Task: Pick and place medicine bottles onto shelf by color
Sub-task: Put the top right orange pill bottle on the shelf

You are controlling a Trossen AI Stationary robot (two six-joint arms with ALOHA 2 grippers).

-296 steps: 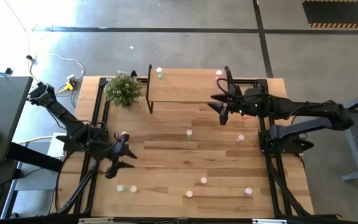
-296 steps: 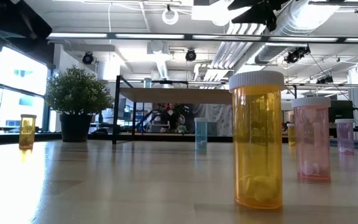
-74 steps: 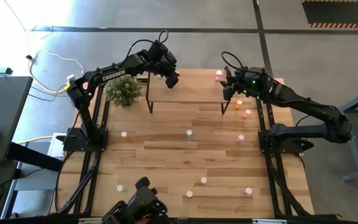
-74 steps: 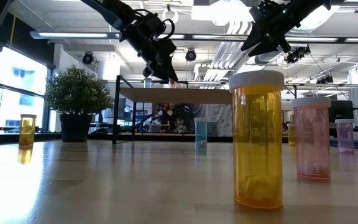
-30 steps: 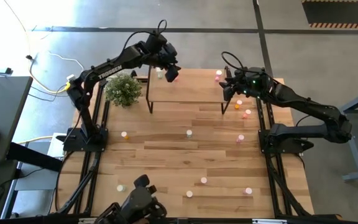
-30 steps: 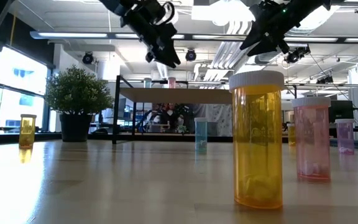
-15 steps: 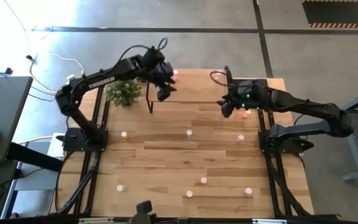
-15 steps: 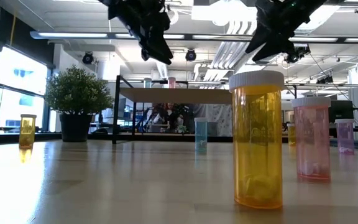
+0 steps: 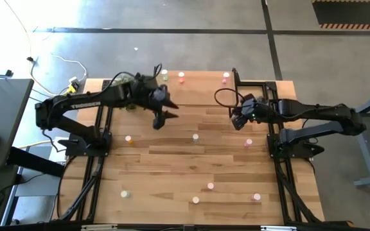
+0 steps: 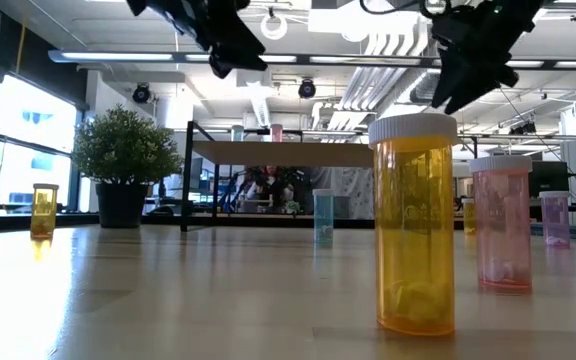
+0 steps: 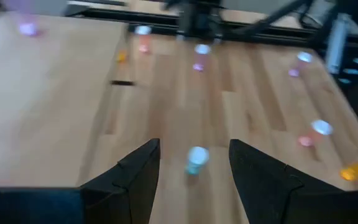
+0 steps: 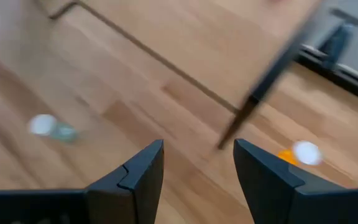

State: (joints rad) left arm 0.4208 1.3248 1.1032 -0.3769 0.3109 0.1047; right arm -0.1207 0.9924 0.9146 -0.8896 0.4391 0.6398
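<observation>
Medicine bottles (image 10: 414, 222) upright, caps up, long axis vertical; left gripper (image 11: 191, 171) and right gripper (image 12: 197, 163) fingers spread, empty.

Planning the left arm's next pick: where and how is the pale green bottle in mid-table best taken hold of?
Grip the pale green bottle around its cylindrical body just under the cap, coming straight down from above. It stands upright and alone, so the open left pincer, hovering nearby, could probably straddle it cleanly.
</observation>
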